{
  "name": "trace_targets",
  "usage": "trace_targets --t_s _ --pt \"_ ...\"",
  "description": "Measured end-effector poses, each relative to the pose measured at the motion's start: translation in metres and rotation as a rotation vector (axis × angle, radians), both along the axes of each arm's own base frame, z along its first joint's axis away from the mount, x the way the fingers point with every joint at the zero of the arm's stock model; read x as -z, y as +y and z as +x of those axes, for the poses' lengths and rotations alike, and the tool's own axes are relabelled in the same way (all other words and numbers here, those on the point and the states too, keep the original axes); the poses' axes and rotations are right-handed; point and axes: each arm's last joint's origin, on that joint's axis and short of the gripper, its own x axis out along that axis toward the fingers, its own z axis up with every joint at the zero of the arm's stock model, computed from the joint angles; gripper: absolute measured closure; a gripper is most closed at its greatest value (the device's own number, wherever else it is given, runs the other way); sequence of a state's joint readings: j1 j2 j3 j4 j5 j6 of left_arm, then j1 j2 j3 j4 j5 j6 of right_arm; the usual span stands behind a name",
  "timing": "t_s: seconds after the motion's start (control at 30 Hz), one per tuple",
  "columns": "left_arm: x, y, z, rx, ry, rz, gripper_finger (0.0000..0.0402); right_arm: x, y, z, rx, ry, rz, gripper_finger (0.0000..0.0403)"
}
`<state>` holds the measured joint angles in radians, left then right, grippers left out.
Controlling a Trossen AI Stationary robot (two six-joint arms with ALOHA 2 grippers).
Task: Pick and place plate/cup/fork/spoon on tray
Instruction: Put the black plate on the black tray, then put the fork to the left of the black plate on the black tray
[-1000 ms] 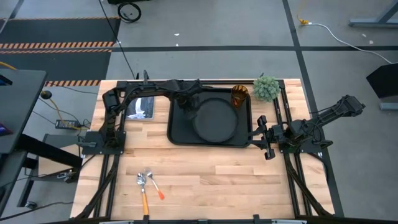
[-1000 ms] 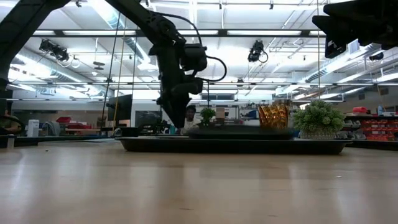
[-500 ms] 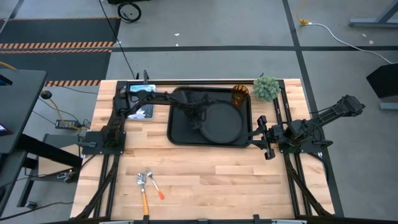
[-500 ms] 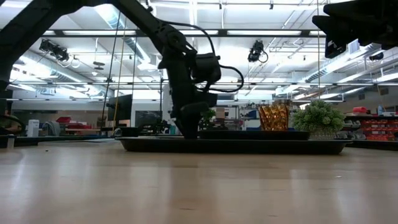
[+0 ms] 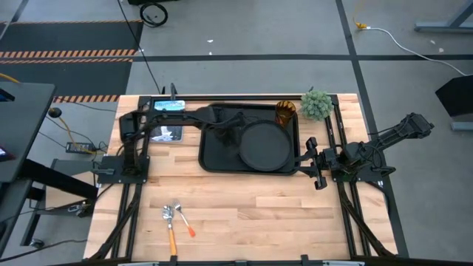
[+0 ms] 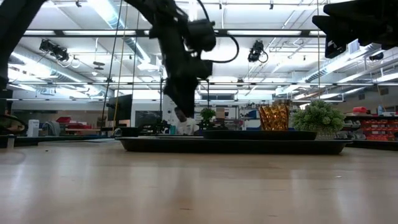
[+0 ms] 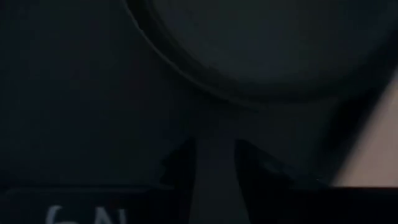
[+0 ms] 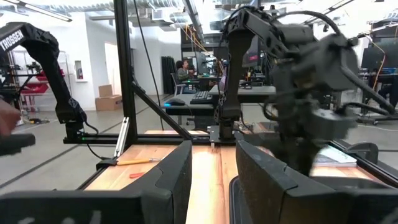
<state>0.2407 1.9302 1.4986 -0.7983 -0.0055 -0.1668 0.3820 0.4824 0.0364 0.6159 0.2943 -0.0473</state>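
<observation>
Black plate (image 5: 264, 145) flat in tray (image 5: 211, 155) — left gripper (image 5: 230, 131) beside rim, jaws slightly apart, empty.

Wood table (image 5: 251, 207): tray (image 5: 211, 159), fork (image 5: 171, 225), spoon (image 5: 182, 219), plant (image 5: 316, 105).

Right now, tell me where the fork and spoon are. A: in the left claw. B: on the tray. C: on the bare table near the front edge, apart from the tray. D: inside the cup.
C: the high view shows the fork and spoon on the wooden table, well clear of the tray.
</observation>
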Motion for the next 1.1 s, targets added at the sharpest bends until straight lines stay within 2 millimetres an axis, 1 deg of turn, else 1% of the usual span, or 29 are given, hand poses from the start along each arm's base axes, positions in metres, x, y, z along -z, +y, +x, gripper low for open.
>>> trace_targets --t_s 0.13,0.2,0.27,0.4,0.57,0.7,0.93,1.1 --pt "-0.007 -0.021 -0.012 -0.18 0.084 -0.204 0.0285 0.0 0.0 0.0 0.0 0.0 0.0 0.0271" --pt "-0.006 -0.036 -0.016 -0.251 0.147 -0.252 0.0285 0.0 0.0 0.0 0.0 0.0 0.0 0.0271" --pt "-0.005 -0.055 -0.018 -0.279 0.209 -0.25 0.0285 0.0 0.0 0.0 0.0 0.0 0.0 0.0271" --pt "-0.003 -0.091 -0.018 -0.273 0.246 -0.235 0.0285 0.0 0.0 0.0 0.0 0.0 0.0 0.0271" --pt "-0.005 -0.123 -0.019 -0.329 0.237 -0.245 0.0285 0.0 0.0 0.0 0.0 0.0 0.0 0.0271" --pt "-0.005 -0.157 -0.023 -0.352 0.245 -0.251 0.0285 0.0 0.0 0.0 0.0 0.0 0.0 0.0271" --pt "-0.005 -0.215 -0.038 -0.589 0.213 -0.243 0.0285 0.0 0.0 0.0 -0.001 0.0 0.0 0.0271" --pt "-0.005 -0.257 -0.056 -0.739 0.145 -0.222 0.0285 0.0 0.0 0.0 0.0 0.0 0.0 0.0271"
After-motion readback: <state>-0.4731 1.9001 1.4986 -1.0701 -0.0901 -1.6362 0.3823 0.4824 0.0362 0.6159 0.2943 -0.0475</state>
